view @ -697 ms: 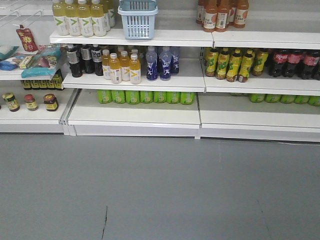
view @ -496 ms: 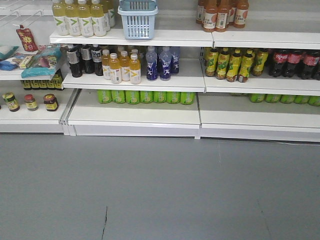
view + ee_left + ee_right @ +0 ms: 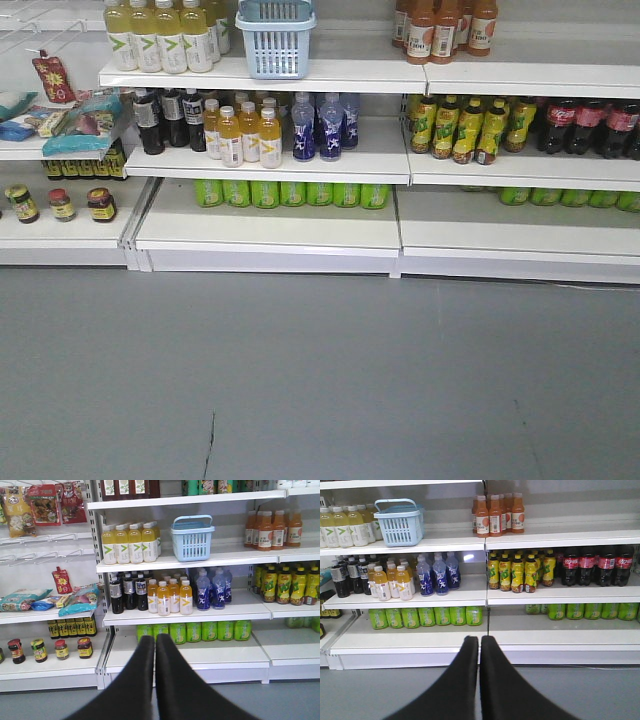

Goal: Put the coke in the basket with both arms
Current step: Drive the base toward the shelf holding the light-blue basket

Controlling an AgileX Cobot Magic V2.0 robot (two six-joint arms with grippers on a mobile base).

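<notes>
Your left gripper [image 3: 155, 642] and right gripper [image 3: 480, 642] are both closed tight and empty. The coke [image 3: 590, 566] stands on the middle shelf [image 3: 570, 594] at right and the basket [image 3: 400, 530] on the top shelf [image 3: 450, 541] at left, so each arm likely takes one.

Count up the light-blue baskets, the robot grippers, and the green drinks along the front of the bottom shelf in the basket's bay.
Light-blue basket: 1
Grippers: 2 (left gripper, right gripper)
Green drinks, front row of that bay: 7
Total: 10
</notes>
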